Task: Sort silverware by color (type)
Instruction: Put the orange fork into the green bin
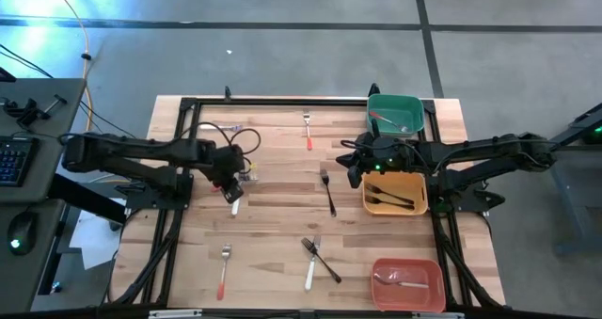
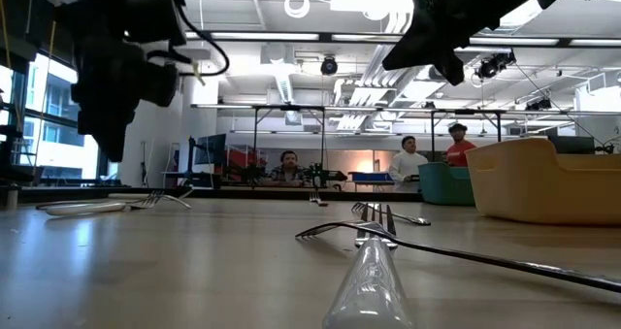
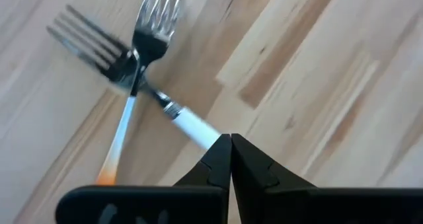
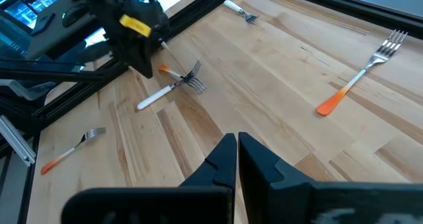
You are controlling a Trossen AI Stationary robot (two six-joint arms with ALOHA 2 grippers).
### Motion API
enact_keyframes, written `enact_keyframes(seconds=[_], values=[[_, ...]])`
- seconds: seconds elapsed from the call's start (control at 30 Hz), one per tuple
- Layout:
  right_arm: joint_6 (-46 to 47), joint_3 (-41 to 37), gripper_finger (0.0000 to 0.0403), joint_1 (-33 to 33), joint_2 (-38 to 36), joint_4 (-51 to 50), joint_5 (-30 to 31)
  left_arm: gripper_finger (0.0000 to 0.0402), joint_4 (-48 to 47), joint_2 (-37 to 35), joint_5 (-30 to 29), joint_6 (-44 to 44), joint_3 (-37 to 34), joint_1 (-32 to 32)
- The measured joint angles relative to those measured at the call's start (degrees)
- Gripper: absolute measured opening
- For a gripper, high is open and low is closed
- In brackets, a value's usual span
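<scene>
No writing can be read anywhere. The left gripper [image 1: 234,189] is closed, empty, over a white fork [image 3: 188,123] crossing an orange fork [image 3: 132,85] at the table's [image 1: 273,263] left. The right gripper [image 1: 355,162] is closed, empty, beside the yellow bin [image 1: 414,202].

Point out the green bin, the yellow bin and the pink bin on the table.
green bin [image 1: 411,105], high view, on its right rim.
yellow bin [image 1: 414,181], high view, on a bare patch of its floor above the forks.
pink bin [image 1: 407,263], high view, on its top rim.
</scene>
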Motion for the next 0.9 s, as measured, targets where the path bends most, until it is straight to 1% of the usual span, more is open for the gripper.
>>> enact_keyframes(seconds=[0.17,0.33,0.47,0.9], values=[[0.02,0.0,0.0,0.0,0.0,0.01,0.0,0.0,2.71,-2.29,0.43,-1.8,0.87,0.0],[0.02,0.0,0.0,0.0,0.01,-0.02,0.0,0.0,7.74,-2.69,4.62,-4.1,0.93,0.59],[0.0,0.0,0.0,0.0,0.02,0.01,0.0,0.0,11.66,-2.69,6.16,-5.18,0.93,0.76],[-0.09,0.02,0.0,0.0,0.02,0.01,0.0,0.0,22.32,-2.69,7.84,-8.64,0.93,0.76]])
